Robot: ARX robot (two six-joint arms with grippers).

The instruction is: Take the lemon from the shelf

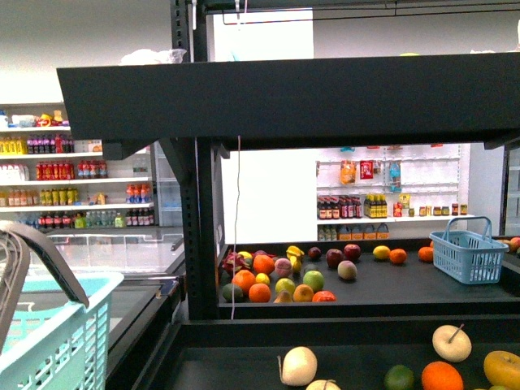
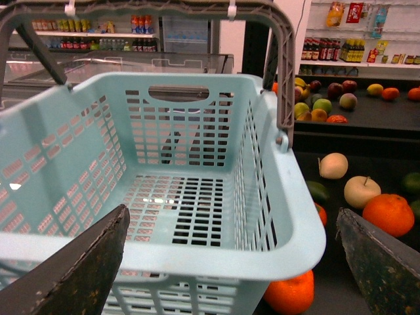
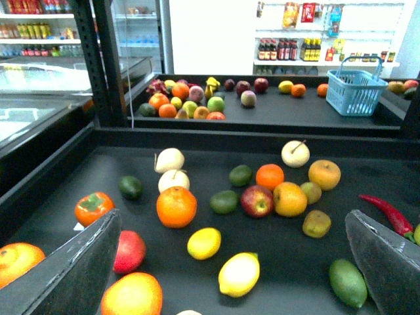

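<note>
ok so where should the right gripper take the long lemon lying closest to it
Across its narrow middle, from above. The lemon lies on its side on the shelf, ends tapering, with bare tray all round it, so the open right gripper could likely close on its two long flanks.

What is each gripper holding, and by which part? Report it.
Nothing. The left gripper is open, the blue basket before it ungripped; the right gripper is open above the shelf.
</note>
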